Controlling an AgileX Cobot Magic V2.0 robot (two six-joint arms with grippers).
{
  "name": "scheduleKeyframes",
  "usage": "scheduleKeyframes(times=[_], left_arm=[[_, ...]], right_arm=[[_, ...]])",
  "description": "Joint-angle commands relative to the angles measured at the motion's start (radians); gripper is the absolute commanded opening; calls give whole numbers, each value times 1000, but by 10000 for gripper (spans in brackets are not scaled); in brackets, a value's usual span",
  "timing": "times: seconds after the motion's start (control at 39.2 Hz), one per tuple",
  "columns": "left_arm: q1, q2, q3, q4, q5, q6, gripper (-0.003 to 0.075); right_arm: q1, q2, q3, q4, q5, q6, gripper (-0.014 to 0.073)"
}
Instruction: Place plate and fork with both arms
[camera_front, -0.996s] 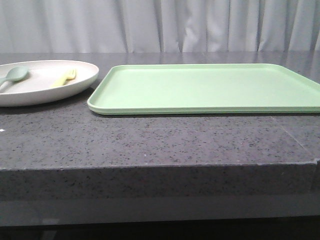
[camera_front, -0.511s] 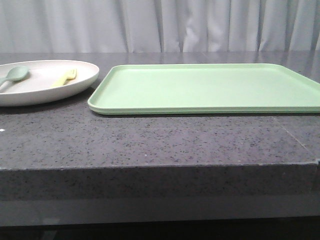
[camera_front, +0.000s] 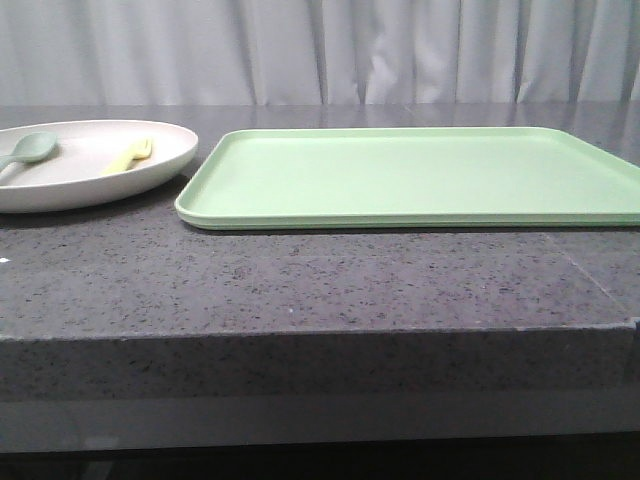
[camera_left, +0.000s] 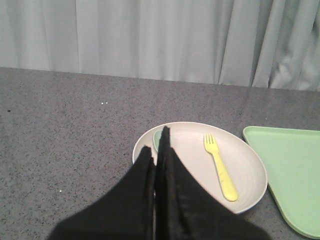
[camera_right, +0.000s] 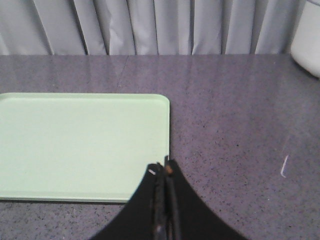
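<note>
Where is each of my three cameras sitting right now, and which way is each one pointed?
Front: low at the counter edge, facing the curtain; plate left, tray right; no arm visible.
Left wrist: above the counter, looking down at plate and fork; shut left gripper shows.
Right wrist: above the counter by the tray's corner; shut right gripper shows.
Shared: all three see the tray.

Low front view; wrist views overhead.

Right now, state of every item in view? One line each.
plate: flat on the counter, left of the tray, holding fork and spoon
fork: lying in the plate, ungrasped
spoon: lying in the plate
tray: flat, nothing on it
left claw: shut, holding nothing
right claw: shut, holding nothing
</note>
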Motion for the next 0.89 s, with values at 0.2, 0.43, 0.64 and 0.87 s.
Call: scheduleKeyframes(times=[0.2,0.43,0.64,0.87], left_arm=[[-5,43,-31,-8,-68,1,-18],[-5,43,-31,-7,-54,1,-16],[-5,43,-31,59,-54,10,314],[-5,43,-31,103,-54,10,673]], right_arm=[[-3,48,-35,-3,-68,-10,-102],[-3,48,-34,-4,-48,-10,-94],[-3,48,-34,-5,-50,-10,295],[-3,48,-34,-5,-50,-10,538]])
